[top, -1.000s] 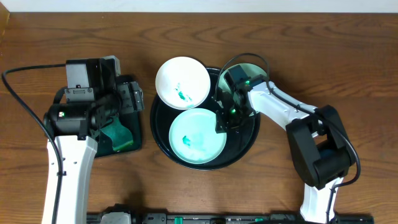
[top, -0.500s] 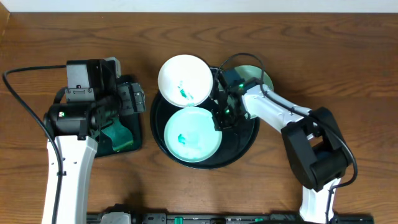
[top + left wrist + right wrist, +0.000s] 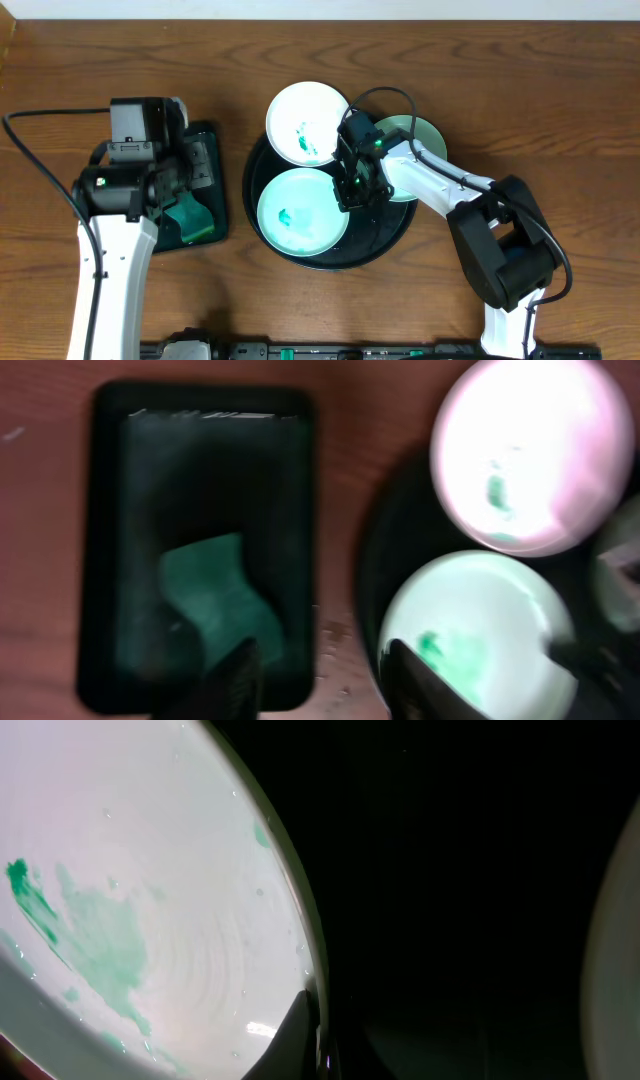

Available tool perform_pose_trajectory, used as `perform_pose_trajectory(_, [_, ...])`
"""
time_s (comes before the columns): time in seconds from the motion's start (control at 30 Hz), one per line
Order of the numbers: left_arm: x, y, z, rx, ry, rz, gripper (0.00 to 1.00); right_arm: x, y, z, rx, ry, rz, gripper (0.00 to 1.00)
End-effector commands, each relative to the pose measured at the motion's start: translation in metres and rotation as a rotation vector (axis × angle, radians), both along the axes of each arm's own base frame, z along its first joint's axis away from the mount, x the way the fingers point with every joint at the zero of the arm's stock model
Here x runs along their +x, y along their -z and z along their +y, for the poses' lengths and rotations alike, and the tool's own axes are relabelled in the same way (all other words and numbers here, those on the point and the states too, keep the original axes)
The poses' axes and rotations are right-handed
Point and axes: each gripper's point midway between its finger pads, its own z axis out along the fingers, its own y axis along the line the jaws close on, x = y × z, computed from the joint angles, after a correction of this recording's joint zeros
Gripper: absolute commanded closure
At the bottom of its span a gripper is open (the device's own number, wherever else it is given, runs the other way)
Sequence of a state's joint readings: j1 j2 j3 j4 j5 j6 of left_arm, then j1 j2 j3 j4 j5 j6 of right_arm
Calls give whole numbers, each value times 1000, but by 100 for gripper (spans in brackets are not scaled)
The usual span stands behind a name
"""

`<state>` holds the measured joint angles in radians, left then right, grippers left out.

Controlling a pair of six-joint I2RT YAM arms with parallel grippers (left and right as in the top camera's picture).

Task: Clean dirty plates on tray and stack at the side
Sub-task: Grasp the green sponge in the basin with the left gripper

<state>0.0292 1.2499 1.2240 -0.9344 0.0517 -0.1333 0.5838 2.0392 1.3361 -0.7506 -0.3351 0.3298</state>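
The right fingers (image 3: 350,192) are clenched on the right rim of the near mint plate (image 3: 298,212), which lies inside the tray (image 3: 392,232). The white plate (image 3: 308,120) sits over the tray's far-left rim. The left fingers (image 3: 238,675) stand apart, empty, above the teal cloth (image 3: 215,595).

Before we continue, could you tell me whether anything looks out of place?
The white plate hangs over the round tray's far rim rather than lying inside it, and it and the near green plate carry teal smears.
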Motion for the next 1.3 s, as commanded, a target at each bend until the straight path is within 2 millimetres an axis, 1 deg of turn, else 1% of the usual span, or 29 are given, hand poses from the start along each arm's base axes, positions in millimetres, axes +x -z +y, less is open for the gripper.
perform_pose_trajectory(0.0, [-4, 28, 28, 84, -153, 87, 56, -13, 12, 0, -45, -27, 23, 99])
perform_pose_trajectory(0.1, [-1, 50, 33, 83, -171, 160, 60, -13, 12, 0, -46, -27, 25, 99])
perform_pose_trajectory(0.2, [1, 75, 36, 84, -177, 249, 62, -14, 12, -1, -49, -27, 29, 99])
perform_pose_trajectory(0.23, [1, 84, 37, 83, -181, 278, 59, -14, 12, -1, -49, -27, 29, 99])
perform_pose_trajectory(0.27, [1, 95, 37, 83, -184, 317, 41, -14, 12, -1, -49, -27, 29, 99])
perform_pose_trajectory(0.3, [-2, 104, 37, 83, -182, 359, 34, -14, 12, -1, -49, -27, 29, 99])
perform_pose_trajectory(0.37, [-5, 123, 38, 80, -196, 430, 8, -14, 12, -1, -49, -28, 29, 99])
perform_pose_trajectory(0.4, [-7, 131, 38, 77, -206, 461, 8, -15, 12, -1, -49, -28, 30, 99])
perform_pose_trajectory(0.47, [-11, 142, 37, 78, -205, 506, 25, -16, 12, -2, -52, -28, 34, 99])
perform_pose_trajectory(0.5, [-12, 147, 37, 79, -204, 525, 28, -16, 12, -2, -53, -28, 35, 99])
perform_pose_trajectory(0.53, [-13, 150, 37, 80, -204, 538, 40, -16, 12, -3, -53, -33, 36, 99])
perform_pose_trajectory(0.57, [-14, 153, 38, 79, -206, 548, 64, -17, 12, -3, -54, -36, 36, 99])
perform_pose_trajectory(0.6, [-14, 154, 38, 76, -220, 551, 71, -17, 12, -3, -55, -38, 38, 99])
perform_pose_trajectory(0.63, [-14, 154, 39, 71, -238, 551, 70, -18, 12, -3, -53, -39, 42, 99])
perform_pose_trajectory(0.7, [-15, 154, 42, 64, -267, 549, 59, -19, 12, -3, -54, -39, 48, 99])
perform_pose_trajectory(0.8, [-16, 154, 49, 57, -292, 549, 59, -21, 12, -4, -58, -40, 56, 99])
perform_pose_trajectory(0.83, [-16, 154, 52, 54, -302, 549, 58, -21, 12, -4, -58, -40, 57, 99])
perform_pose_trajectory(0.87, [-16, 154, 55, 51, -310, 547, 55, -22, 12, -5, -59, -40, 58, 99])
perform_pose_trajectory(0.93, [-17, 156, 61, 45, -313, 544, 54, -21, 12, -5, -55, -41, 58, 99])
perform_pose_trajectory(1.1, [-16, 167, 53, -45, -200, 537, 53, -21, 11, -5, -53, -40, 61, 99])
perform_pose_trajectory(1.27, [-26, 188, 49, -60, -197, 542, 53, -22, 11, -4, -50, -40, 63, 99])
